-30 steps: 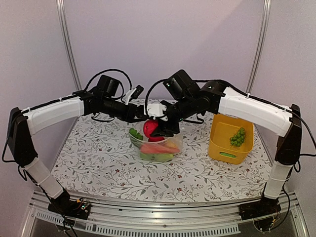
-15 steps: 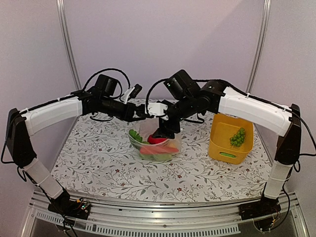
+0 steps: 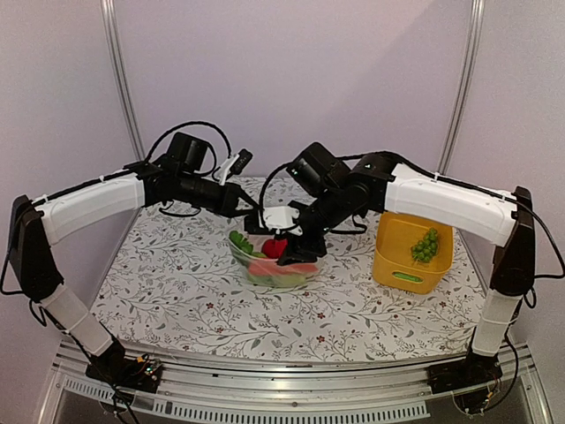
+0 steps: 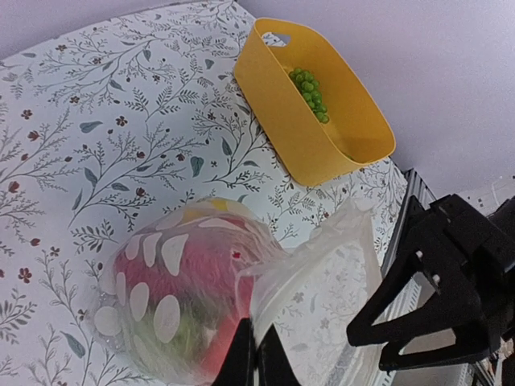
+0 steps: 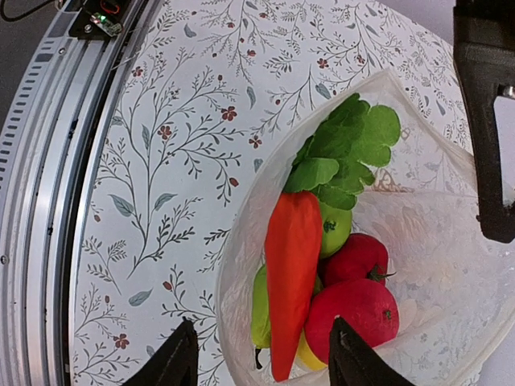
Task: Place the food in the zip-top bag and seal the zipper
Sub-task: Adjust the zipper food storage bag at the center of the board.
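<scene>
The zip-top bag looks floppy and slick, its rim pinched shut in the left gripper, so I'd say the right gripper, spread and empty just above it, should take the opposite rim.

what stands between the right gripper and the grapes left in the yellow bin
Nothing visible from above. The grapes lie inside the yellow bin, which is open at the top. Sideways, only the bin's own wall stands between them and the right gripper, which hangs open over the zip-top bag.
</scene>
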